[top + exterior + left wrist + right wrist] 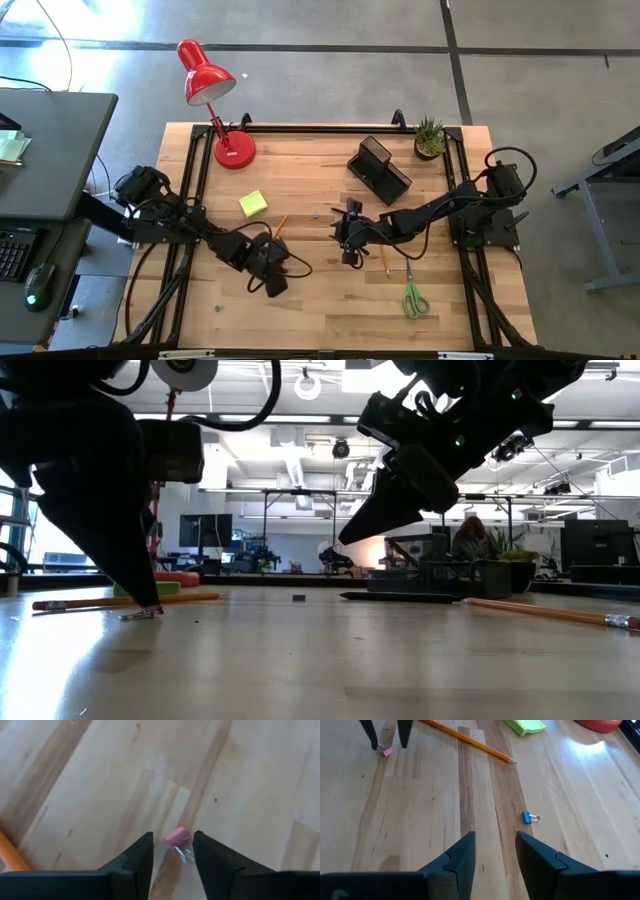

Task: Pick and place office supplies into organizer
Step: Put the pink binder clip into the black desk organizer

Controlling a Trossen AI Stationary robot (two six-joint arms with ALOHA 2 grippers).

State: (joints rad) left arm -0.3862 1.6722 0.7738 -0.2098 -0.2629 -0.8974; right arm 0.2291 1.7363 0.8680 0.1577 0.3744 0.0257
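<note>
My left gripper [173, 836] is open and points down near the table's middle, left of centre [272, 278]. Its fingers stand on either side of a small pink binder clip [176, 838] that lies on the wood. My right gripper [495, 836] is open and hovers above the table's centre [348, 240]. A blue binder clip [530, 817] lies ahead of it. The black mesh organizer [380, 168] stands toward the far edge. The yellow-green sticky block [253, 204], an orange pencil [281, 226], a second pencil [384, 262] and the green scissors [414, 298] lie flat on the table.
A red desk lamp [212, 95] stands at the far left corner and a small potted plant [430, 138] at the far right, beside the organizer. A dark pen [400, 597] lies near the centre. Bare wood stretches along the near edge between the arms.
</note>
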